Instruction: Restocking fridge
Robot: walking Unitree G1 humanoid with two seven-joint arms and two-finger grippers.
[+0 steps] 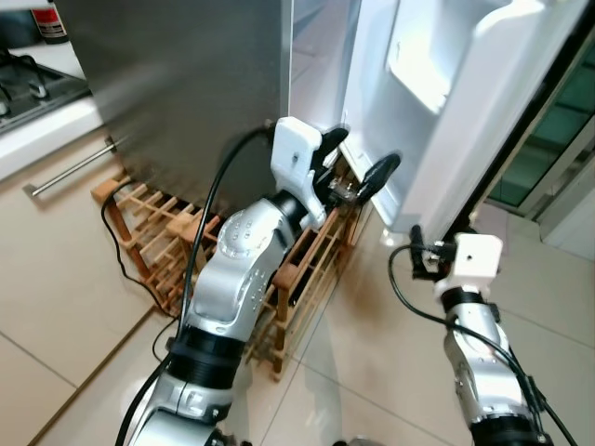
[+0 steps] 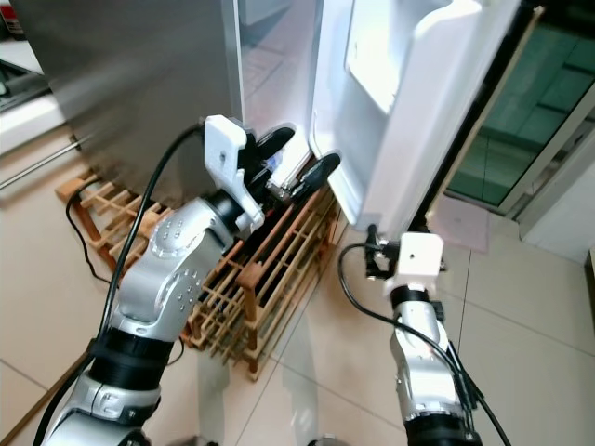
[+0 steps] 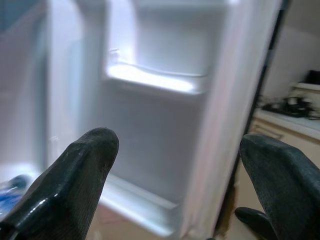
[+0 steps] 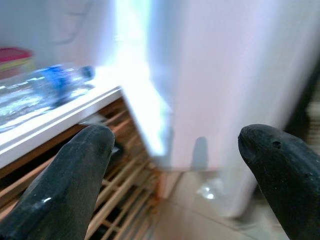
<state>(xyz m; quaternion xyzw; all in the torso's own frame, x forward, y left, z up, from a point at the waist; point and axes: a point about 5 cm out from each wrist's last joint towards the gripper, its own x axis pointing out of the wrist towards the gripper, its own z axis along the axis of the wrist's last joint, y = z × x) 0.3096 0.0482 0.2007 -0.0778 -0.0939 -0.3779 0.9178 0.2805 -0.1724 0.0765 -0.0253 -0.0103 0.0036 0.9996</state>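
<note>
Nearest us the right gripper (image 1: 416,253) and left gripper (image 1: 358,160) both gape empty beside the open fridge door (image 1: 465,102), while the plastic water bottle (image 4: 47,85) lying inside looks light, slippery, best grasped mid-body.

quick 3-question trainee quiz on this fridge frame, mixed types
1. True or false: the fridge door stands open.
2. Which best describes the left tool? A) shut on a bottle B) open, holding nothing, raised near the door's lower edge C) resting on the floor
3. What stands on the floor beside the fridge, below the left arm?

Key
1. True.
2. B. In the left wrist view its fingers are spread with nothing between them.
3. A wooden rack. The right tool is low by the door, also open and holding nothing.
</note>
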